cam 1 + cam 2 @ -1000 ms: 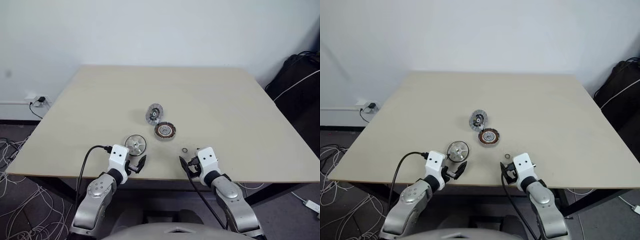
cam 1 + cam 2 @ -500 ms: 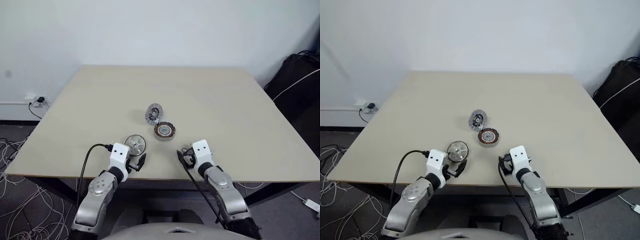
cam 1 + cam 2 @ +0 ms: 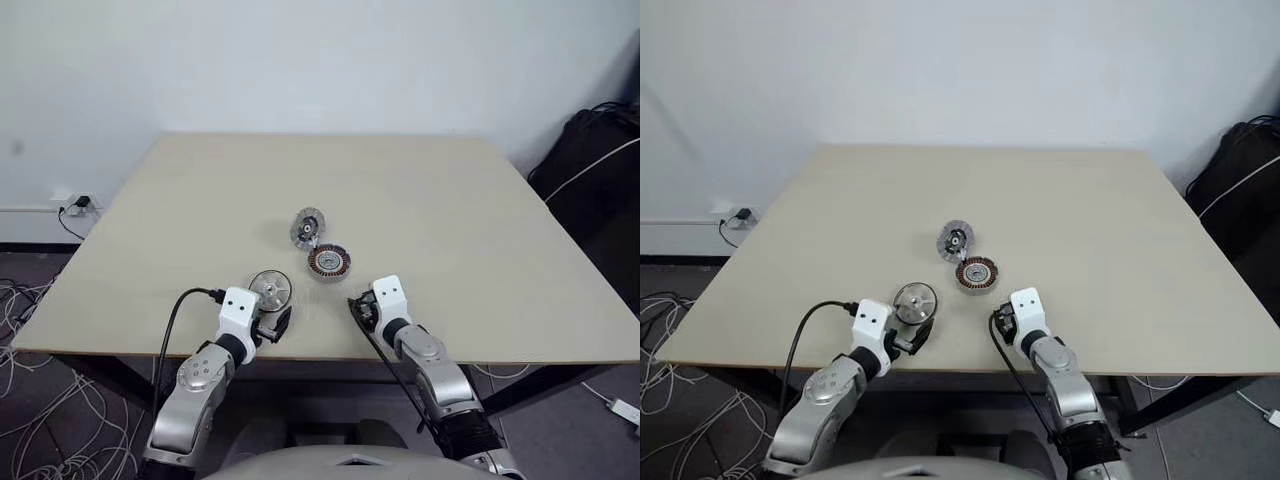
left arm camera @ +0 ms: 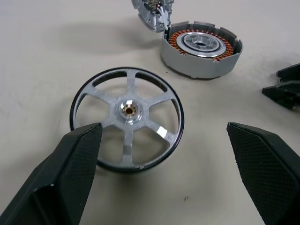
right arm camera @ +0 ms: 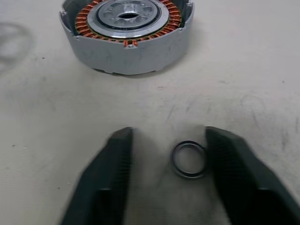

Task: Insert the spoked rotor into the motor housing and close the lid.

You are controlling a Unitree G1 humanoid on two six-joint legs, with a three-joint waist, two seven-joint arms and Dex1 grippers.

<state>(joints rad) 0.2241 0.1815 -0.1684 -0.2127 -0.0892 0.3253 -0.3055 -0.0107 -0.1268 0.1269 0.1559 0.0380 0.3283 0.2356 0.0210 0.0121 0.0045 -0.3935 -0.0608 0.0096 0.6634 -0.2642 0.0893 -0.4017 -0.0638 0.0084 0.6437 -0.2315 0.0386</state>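
While flat, the spoked rotor [image 4: 127, 118] lies ahead of left hand [image 4: 166, 173] fingers.

The lid [image 4: 152, 14] is cut off by the left wrist view's edge, and the right claw [image 3: 362, 312] hides the small ring [image 5: 189, 159] from the head views.

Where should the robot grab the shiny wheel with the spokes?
Probably by its thin rim. The spoked rotor lies flat on the table with open gaps between its spokes, so the left gripper could come from above, one finger outside the rim and one in a gap.
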